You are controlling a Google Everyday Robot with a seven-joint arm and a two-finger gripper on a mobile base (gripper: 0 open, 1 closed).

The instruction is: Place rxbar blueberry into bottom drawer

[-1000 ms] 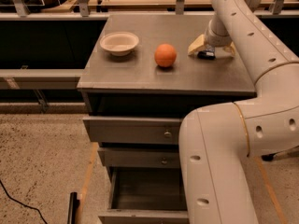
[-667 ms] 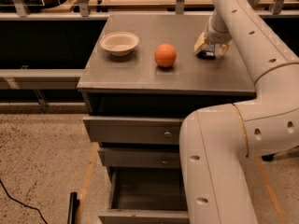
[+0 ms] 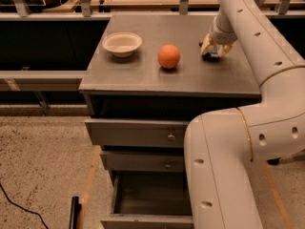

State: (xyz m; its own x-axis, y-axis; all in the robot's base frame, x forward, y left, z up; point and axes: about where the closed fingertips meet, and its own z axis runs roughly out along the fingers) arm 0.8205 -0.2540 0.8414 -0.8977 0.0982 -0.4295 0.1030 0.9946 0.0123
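Observation:
The rxbar blueberry [image 3: 211, 57] is a small dark wrapper lying on the grey cabinet top [image 3: 143, 80] at the right, past the orange ball. My gripper [image 3: 214, 50] reaches down onto it from above. Its pale fingers [image 3: 206, 45] are closed in on the bar from both sides, and the bar still touches the top. The bottom drawer [image 3: 143, 221] is pulled open at the cabinet's foot, and its grey inside shows nothing in it. My white arm covers the drawer's right part.
An orange ball [image 3: 169, 56] sits mid-top, left of the gripper. A white bowl [image 3: 122, 43] stands at the top's left. Two upper drawers with round knobs [image 3: 170, 137] are shut. A black cable and a dark object lie on the speckled floor at the left.
The gripper's fingers stood wide apart over the bar one second ago. They have since closed in around it. The arm has shifted slightly.

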